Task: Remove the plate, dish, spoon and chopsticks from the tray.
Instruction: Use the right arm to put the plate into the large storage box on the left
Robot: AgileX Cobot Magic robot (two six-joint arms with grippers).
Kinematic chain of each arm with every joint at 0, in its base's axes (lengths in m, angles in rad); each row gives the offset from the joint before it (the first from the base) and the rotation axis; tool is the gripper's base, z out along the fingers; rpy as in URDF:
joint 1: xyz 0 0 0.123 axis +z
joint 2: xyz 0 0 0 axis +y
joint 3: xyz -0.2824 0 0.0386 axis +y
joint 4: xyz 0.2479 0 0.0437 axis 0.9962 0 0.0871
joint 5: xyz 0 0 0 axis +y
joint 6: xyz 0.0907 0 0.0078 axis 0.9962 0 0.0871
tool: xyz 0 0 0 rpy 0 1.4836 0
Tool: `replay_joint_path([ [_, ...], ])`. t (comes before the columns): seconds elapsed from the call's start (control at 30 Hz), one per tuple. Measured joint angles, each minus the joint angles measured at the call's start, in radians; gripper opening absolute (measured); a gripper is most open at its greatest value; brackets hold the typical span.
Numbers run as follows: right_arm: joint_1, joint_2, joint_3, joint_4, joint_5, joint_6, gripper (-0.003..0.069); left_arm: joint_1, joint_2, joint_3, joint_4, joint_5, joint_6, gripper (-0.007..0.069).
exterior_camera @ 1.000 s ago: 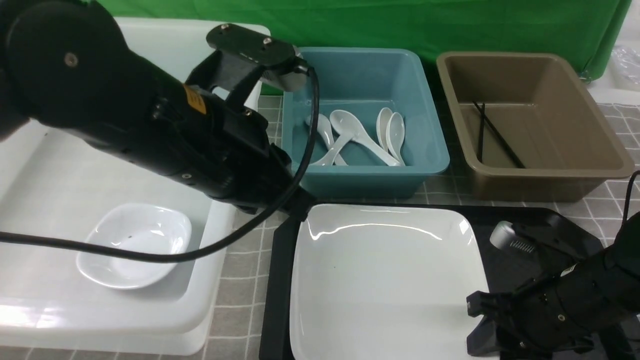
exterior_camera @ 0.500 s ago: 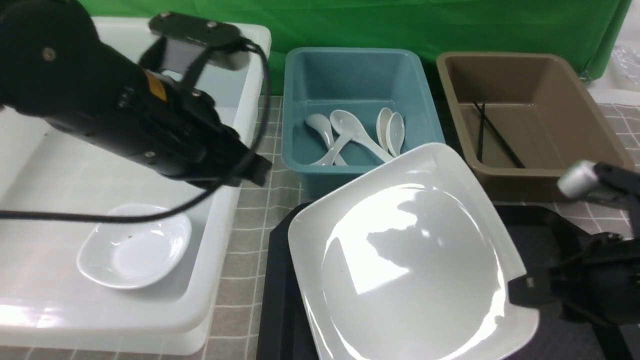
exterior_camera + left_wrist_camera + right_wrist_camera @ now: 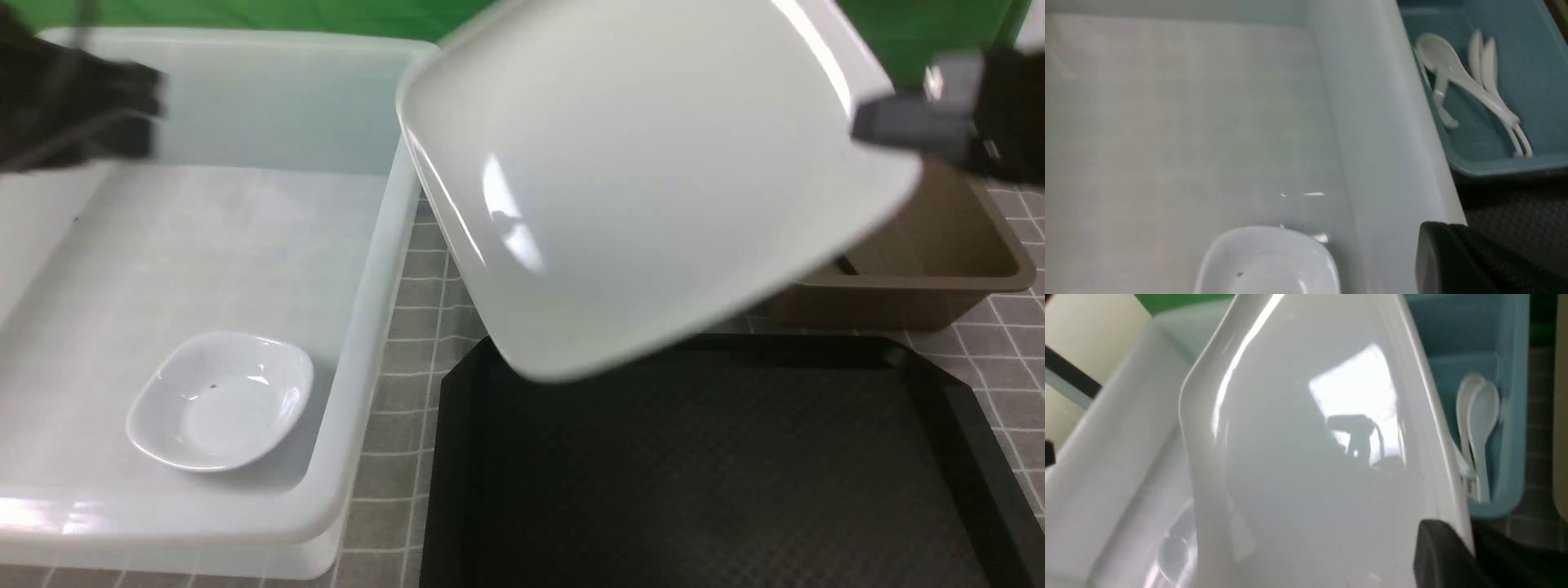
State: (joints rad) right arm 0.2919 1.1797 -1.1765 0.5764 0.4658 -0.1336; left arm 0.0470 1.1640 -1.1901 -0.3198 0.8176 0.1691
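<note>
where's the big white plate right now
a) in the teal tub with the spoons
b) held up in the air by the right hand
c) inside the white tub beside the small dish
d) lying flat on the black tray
b: the plate hangs tilted above the tray, pinched at its edge by the right hand, while the dish sits alone in the white tub.
</note>
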Motion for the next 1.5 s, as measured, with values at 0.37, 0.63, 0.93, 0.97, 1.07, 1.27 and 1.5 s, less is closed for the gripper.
replay_joint_path([
  [0.37, 0.319, 0.569, -0.481, 0.054, -0.397, 0.231, 0.0052, 0.248, -0.245, 0.0, -0.007, 0.072, -0.001, 0.0001],
  [0.63, 0.448, 0.853, -0.674, 0.06, -0.603, 0.315, 0.0052, 0.251, -0.32, 0.0, -0.01, 0.091, -0.009, 0.0001],
  [0.93, 0.5, 1.05, -0.746, 0.067, -0.715, 0.354, 0.0052, 0.251, -0.322, 0.0, -0.01, 0.123, -0.012, 0.0001],
  [0.97, 0.5, 1.063, -0.746, 0.068, -0.716, 0.354, 0.0052, 0.251, -0.322, 0.0, -0.01, 0.123, -0.012, 0.0001],
  [1.07, 0.5, 1.096, -0.746, 0.07, -0.722, 0.354, 0.0055, 0.251, -0.322, 0.0, -0.01, 0.125, -0.011, 0.0001],
  [1.27, 0.5, 1.131, -0.746, 0.072, -0.724, 0.354, 0.0072, 0.251, -0.322, 0.0, -0.01, 0.143, -0.009, 0.0001],
  [1.5, 0.5, 1.139, -0.746, 0.073, -0.734, 0.354, 0.0127, 0.251, -0.322, 0.0, -0.008, 0.155, 0.005, 0.0001],
])
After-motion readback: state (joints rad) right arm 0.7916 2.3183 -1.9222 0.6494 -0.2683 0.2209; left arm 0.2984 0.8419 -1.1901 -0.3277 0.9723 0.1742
